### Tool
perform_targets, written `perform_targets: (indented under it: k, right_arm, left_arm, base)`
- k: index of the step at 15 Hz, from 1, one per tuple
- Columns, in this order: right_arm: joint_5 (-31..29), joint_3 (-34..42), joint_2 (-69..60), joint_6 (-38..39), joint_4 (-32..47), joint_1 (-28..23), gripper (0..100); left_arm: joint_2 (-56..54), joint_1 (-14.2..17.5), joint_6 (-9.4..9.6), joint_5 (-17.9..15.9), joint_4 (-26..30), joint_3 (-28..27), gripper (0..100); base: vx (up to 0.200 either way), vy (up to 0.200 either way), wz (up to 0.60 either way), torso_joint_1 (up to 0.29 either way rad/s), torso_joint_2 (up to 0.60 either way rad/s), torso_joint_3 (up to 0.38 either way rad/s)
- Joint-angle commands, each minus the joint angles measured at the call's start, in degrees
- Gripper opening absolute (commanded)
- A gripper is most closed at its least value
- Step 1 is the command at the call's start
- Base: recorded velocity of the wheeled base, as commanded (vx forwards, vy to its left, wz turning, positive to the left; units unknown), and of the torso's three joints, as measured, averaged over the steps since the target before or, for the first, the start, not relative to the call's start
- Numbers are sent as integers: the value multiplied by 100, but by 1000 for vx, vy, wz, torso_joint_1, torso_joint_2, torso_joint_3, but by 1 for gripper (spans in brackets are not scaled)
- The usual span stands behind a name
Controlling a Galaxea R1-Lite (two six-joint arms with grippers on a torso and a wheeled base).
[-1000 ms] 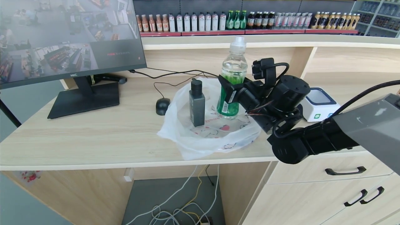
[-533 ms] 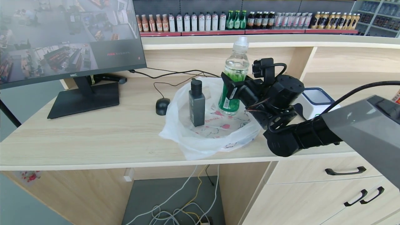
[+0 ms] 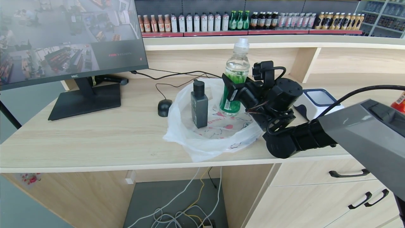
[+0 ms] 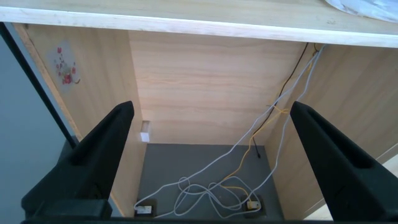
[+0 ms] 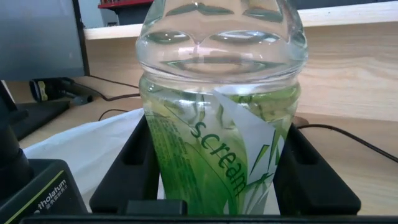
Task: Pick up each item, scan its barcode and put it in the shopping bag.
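Observation:
My right gripper (image 3: 232, 91) is shut on a clear drink bottle (image 3: 236, 71) with a green label and white cap, held nearly upright. The bottle's base is low over the far right part of the white shopping bag (image 3: 202, 147), which lies spread open on the counter. In the right wrist view the bottle (image 5: 217, 124) sits between both black fingers (image 5: 134, 158). A dark grey bottle (image 3: 199, 106) stands upright in the bag, left of the drink bottle. My left gripper (image 4: 211, 155) is open, in front of the counter and higher than its top.
A white barcode scanner (image 3: 318, 103) sits right of the bag, behind my right arm. A black mouse (image 3: 164, 107) and a monitor (image 3: 69, 38) are to the left. A red item (image 3: 399, 103) shows at the far right edge. Cables (image 4: 217, 186) hang under the counter.
My right arm has shifted a little left and farther back over the bag, carrying the drink bottle with it. The grey bottle has not moved.

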Motion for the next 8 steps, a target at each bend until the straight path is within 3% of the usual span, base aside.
perform_targets:
  k: [1,8]
  right_arm:
    - [-2,34,15,-4,16,7,0]
    - [-2,43,15,-4,43,68,0]
  left_arm:
    - [1,1,-1,1,0,0,100]
    - [1,1,-1,1,0,0,100]
  base:
    - [0,0,0,0,0,0]
    - [0,0,0,0,0,0]
